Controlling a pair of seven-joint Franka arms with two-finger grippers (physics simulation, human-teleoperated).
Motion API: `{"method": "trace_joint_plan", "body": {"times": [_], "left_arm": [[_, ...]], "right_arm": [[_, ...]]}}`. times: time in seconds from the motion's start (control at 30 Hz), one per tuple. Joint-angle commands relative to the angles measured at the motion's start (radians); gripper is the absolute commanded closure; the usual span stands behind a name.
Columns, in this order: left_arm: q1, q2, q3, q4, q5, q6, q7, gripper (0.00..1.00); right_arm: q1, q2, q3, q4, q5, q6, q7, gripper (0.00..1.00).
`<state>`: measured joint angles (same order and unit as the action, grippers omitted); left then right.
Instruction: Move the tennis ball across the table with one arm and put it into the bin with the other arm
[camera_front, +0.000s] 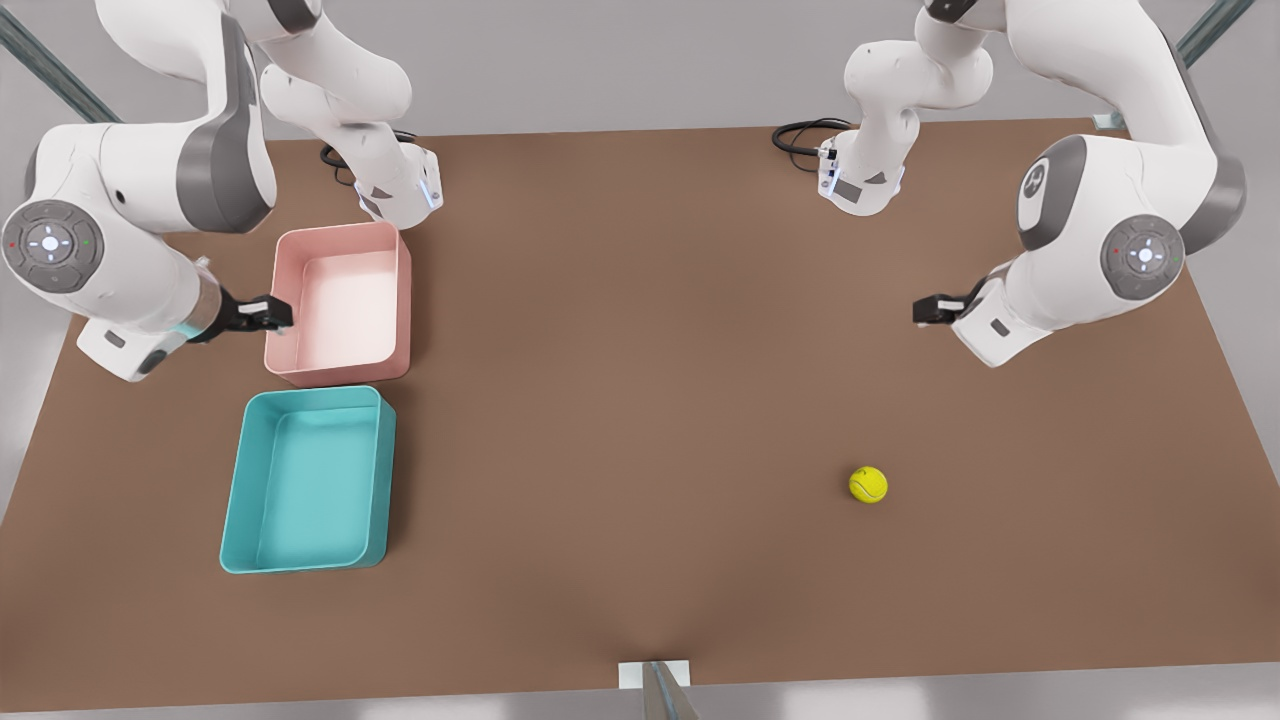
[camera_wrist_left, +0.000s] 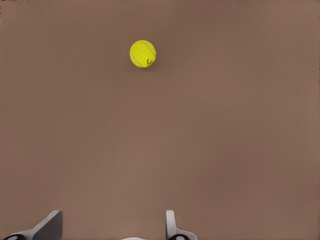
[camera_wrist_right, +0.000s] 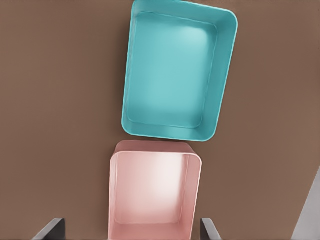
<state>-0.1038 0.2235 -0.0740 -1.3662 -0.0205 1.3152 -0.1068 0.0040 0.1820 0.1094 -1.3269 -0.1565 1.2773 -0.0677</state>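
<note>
Front view, left gripper (camera_front: 925, 310) spread empty above tennis ball (camera_front: 868, 484), right gripper (camera_front: 275, 314) spread empty beside pink tub (camera_front: 340, 300)

Fuzzy tennis ball (camera_front: 868, 484), matte table (camera_front: 640, 400)

The ball (camera_front: 868, 484) is bright yellow-green with a faint darker curved seam, lying on the plain matte brown table (camera_front: 640, 400). The bin (camera_front: 306, 480) is teal all over, a shade paler on its inner floor, and the tub (camera_front: 341, 304) just beside it is soft pink with a near-white floor. Both arms are glossy white with grey joint bands; the left gripper (camera_front: 925, 310) and right gripper (camera_front: 268, 314) are black, their fingers (camera_wrist_left: 50, 226) grey in the wrist views.
</note>
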Motion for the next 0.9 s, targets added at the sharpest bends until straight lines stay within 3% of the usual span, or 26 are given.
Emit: {"method": "trace_joint_plan", "body": {"times": [0.0,0.03,0.07,0.1,0.13,0.3,0.4,0.5,0.57,0.87], "left_arm": [[-0.001,-0.001,0.0,-0.001,-0.01,0.047,-0.125,0.0],[-0.001,-0.001,0.002,-0.001,-0.013,0.047,-0.126,0.0],[0.001,0.003,0.002,-0.001,-0.012,0.049,-0.122,0.07],[0.003,0.019,0.002,-0.002,-0.006,0.055,-0.01,0.75],[0.016,0.048,0.003,-0.014,-0.004,0.172,0.247,0.79],[0.099,0.298,-0.006,-0.04,-0.013,0.625,0.97,0.79],[0.115,0.421,-0.02,-0.036,-0.01,0.679,1.314,0.79],[0.107,0.459,-0.017,-0.031,0.005,0.714,1.72,0.79],[0.099,0.479,-0.018,-0.036,0.125,0.728,1.875,0.79],[0.104,0.53,-0.018,-0.116,0.171,0.848,1.897,0.79]], "right_arm": [[-0.004,-0.006,0.001,-0.011,-0.012,0.088,0.025,0.0],[-0.002,-0.006,-0.007,-0.012,-0.011,0.086,0.023,0.0],[-0.002,-0.006,-0.01,-0.015,-0.009,0.086,0.025,0.0],[-0.018,0.008,-0.01,-0.014,0.011,0.082,0.023,0.0],[-0.021,0.022,-0.011,-0.017,0.012,0.085,0.022,0.0],[-0.047,0.043,-0.01,-0.028,0.029,0.159,0.008,0.0],[-0.042,0.051,-0.008,-0.012,0.028,0.116,0.009,0.0],[-0.036,0.039,0.0,-0.023,0.048,0.076,-0.015,0.0],[-0.032,0.04,0.001,-0.025,0.046,0.07,-0.023,0.0],[-0.032,0.045,0.001,-0.025,0.072,0.063,-0.026,0.0]]}}
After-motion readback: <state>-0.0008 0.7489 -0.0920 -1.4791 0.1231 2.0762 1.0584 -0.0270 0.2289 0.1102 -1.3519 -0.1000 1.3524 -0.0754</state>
